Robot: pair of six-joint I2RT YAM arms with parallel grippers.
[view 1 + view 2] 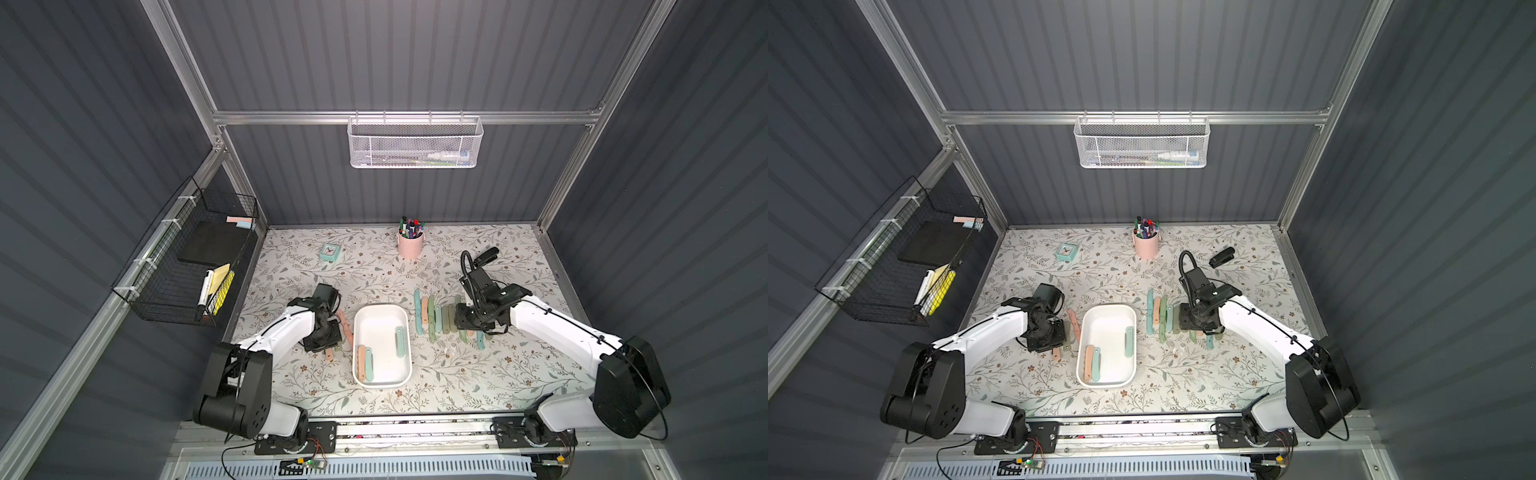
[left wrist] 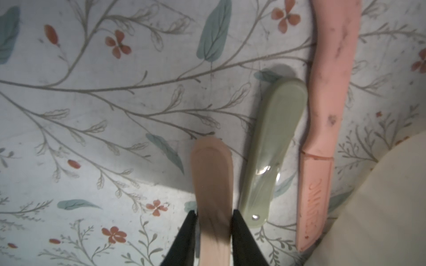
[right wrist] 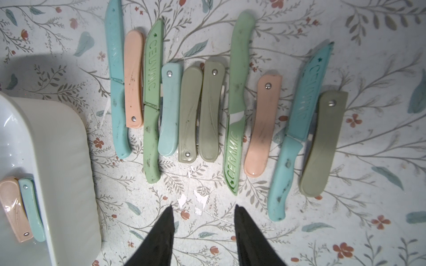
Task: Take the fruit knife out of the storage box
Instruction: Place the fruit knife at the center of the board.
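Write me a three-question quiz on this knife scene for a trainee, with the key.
1. How many knives lie inside the white box?
2. True or false: the right fingers are closed on a green knife.
3. What do the left fingers grip? A) a pink sheathed knife B) a tan folding knife C) a marker

Key:
1. Three: a peach knife, a teal knife beside it, and a second teal knife apart from them.
2. False: they stand open with nothing between them.
3. B
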